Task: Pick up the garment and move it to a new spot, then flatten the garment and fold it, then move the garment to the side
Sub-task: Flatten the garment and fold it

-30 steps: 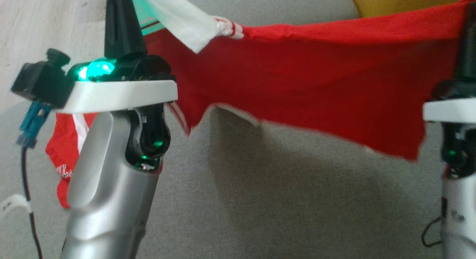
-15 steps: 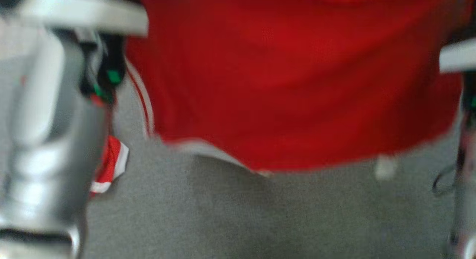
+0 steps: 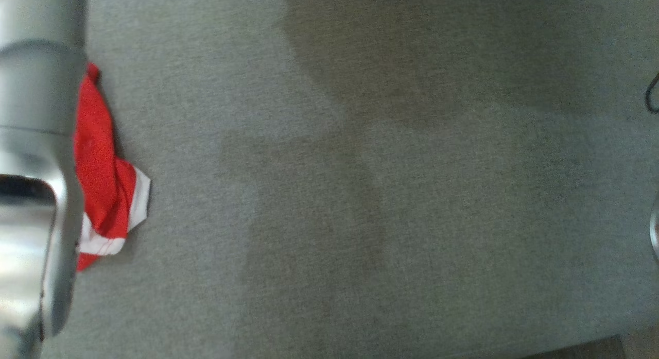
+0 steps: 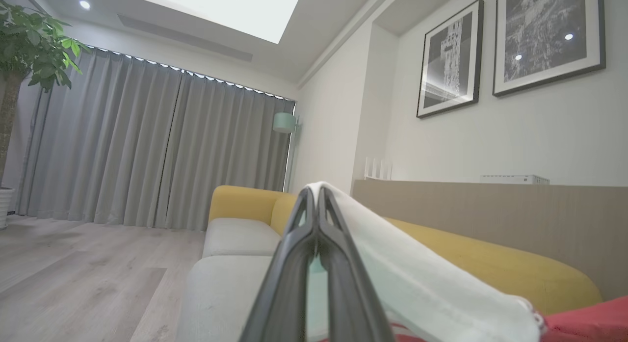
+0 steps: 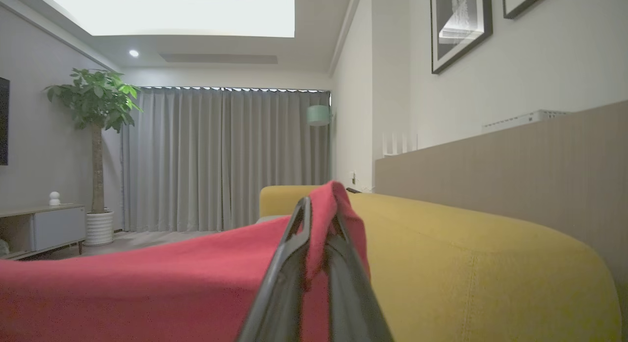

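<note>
While tools [image 4: 318, 192] [image 5: 320, 212] pinch it, garment [image 5: 147, 293] spans between

Grey fabric cushion [image 3: 360, 194], red garment [image 3: 98, 158] at left

- Head view: dim and soft; the grey woven fabric surface [image 3: 463, 235] carries broad, soft-edged shadows across the upper middle and down the centre.
- At the left edge the silver metal forearm [image 3: 31, 142] is out of focus with pale glare; the red-and-white garment [image 3: 103, 184] beside it is slightly blurred.
- Left wrist view: the white rectangular ceiling light panel [image 4: 221, 8] at the top is blown out; light spots reflect in the black-framed glazed picture [image 4: 544, 33], upper right.
- The left gripper [image 4: 318, 192] at bottom centre is blurred by closeness; verticals lean toward the edges.
- Right wrist view: dimmer, lit from the glowing ceiling; the right gripper [image 5: 321, 212] at bottom centre is out of focus.
</note>
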You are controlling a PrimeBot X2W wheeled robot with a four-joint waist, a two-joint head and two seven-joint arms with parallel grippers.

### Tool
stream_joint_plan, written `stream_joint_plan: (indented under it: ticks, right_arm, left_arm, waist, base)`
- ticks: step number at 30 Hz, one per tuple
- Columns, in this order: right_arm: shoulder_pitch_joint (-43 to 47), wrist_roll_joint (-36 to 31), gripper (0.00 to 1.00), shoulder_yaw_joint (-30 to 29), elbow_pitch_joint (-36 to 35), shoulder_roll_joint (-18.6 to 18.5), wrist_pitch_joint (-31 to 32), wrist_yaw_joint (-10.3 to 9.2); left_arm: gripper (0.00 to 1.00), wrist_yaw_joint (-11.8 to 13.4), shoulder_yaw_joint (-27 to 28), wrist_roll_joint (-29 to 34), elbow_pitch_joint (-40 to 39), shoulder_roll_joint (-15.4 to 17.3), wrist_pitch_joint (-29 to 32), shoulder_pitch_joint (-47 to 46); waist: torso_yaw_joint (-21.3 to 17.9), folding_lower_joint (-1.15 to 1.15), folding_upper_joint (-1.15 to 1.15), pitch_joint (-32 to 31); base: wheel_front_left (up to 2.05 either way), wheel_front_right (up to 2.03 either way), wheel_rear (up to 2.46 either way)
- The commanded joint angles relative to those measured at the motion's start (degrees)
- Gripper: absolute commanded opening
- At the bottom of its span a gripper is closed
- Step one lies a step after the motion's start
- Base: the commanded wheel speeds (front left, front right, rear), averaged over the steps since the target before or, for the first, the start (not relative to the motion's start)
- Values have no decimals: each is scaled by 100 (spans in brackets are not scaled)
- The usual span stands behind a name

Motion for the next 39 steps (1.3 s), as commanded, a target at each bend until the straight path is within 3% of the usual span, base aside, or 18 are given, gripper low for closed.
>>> stream_joint_plan:
  ticks: [1, 10, 19, 22, 25, 31, 39]
  right_arm:
    - [-113, -22, 0, 3, -116, 2, -38, -4]
    - [951, 292, 0, 819, 1296, -299, -12, -4]
    - [2295, 1209, 0, 2362, 1820, -869, 812, -4]
    - [2633, 1551, 0, 2934, 1620, -1142, 1035, -4]
    - [2999, 2048, 0, 3516, 1331, -1554, 1318, -4]
    - [3465, 2673, 0, 4035, 1038, -2072, 1711, -4]
    - [4017, 3514, 0, 4412, 568, -2620, 2187, -4]
  left_arm:
    - [0, -16, 42, 44, -135, 202, -32, -204]
    - [0, -249, -559, 86, 483, -44, -153, 983]
    - [0, -276, -1596, -61, 499, 168, 244, 2870]
    - [0, -277, -1985, -360, 140, 391, 618, 3343]
    - [0, -278, -2480, -774, -497, 861, 1225, 3863]
    - [0, -278, -3077, -1529, -1726, 1529, 2212, 4462]
    - [0, -279, -3397, -2277, -3153, 2304, 3179, 5098]
  waist:
    - [42, -3, 0, -10]
    - [314, -3, 0, -253]
    - [554, -3, 0, -840]
    - [609, -3, 0, -1046]
    - [678, -3, 0, -1317]
    - [801, -3, 0, -1763]
    - [853, -3, 0, -2264]
  base:
    - [0, 0, 0]
    - [0, 0, 0]
    - [0, 0, 0]
    - [0, 0, 0]
    - [0, 0, 0]
    - [0, 0, 0]
    - [0, 0, 0]
